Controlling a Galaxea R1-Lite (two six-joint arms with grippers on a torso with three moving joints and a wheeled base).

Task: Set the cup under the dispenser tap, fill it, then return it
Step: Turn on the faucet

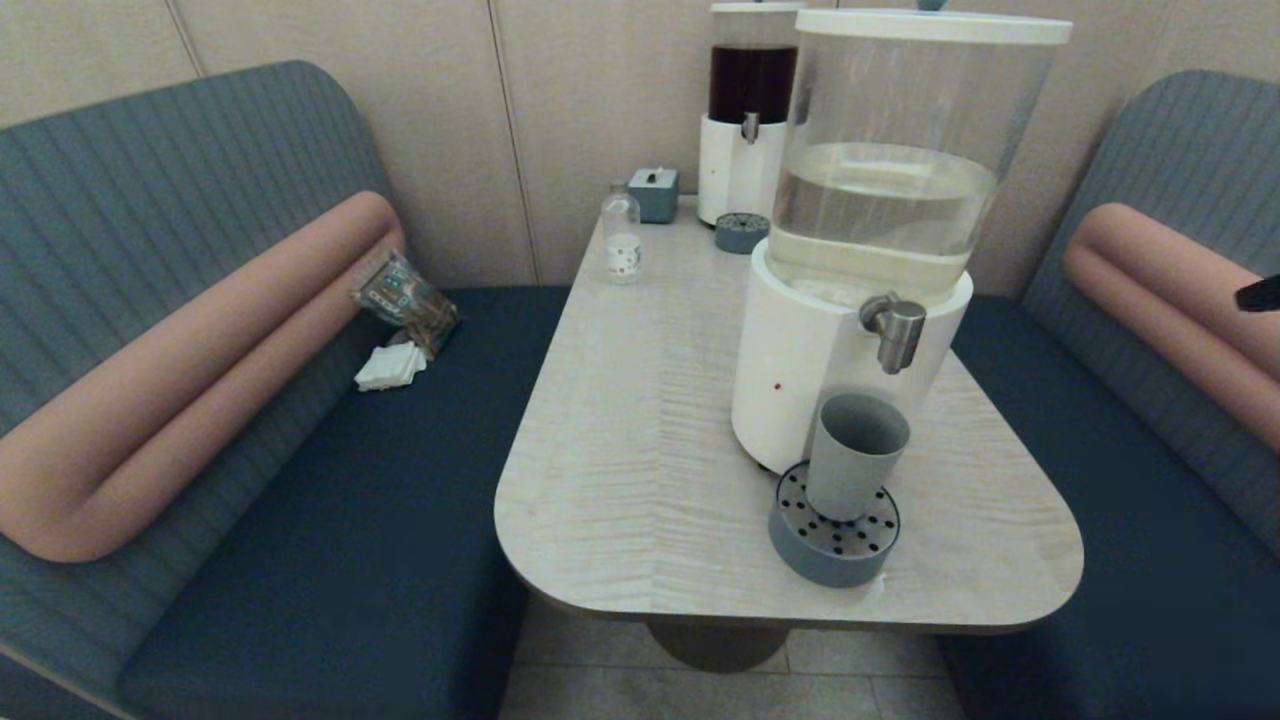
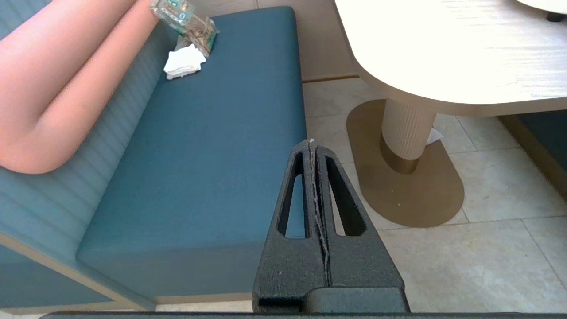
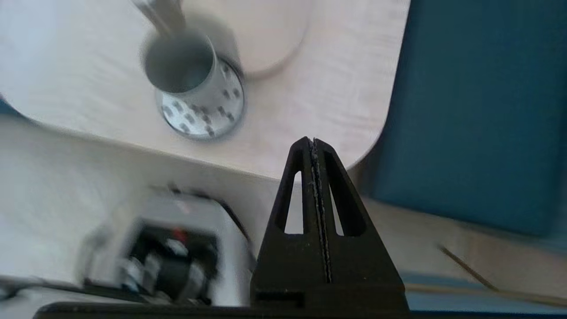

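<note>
The grey-blue cup stands upright on a round perforated drip tray, right below the steel dispenser tap of the big white-based dispenser. No gripper touches it. In the right wrist view the cup and the tap lie far ahead of my right gripper, which is shut and empty, off the table's near right corner. My left gripper is shut and empty, low over the left bench's edge and the floor. Whether the cup holds liquid does not show.
At the back of the table stand a dark-red-liquid dispenser, a second drip tray, a small clear bottle and a tissue box. Padded benches flank both sides; a packet and napkins lie on the left one.
</note>
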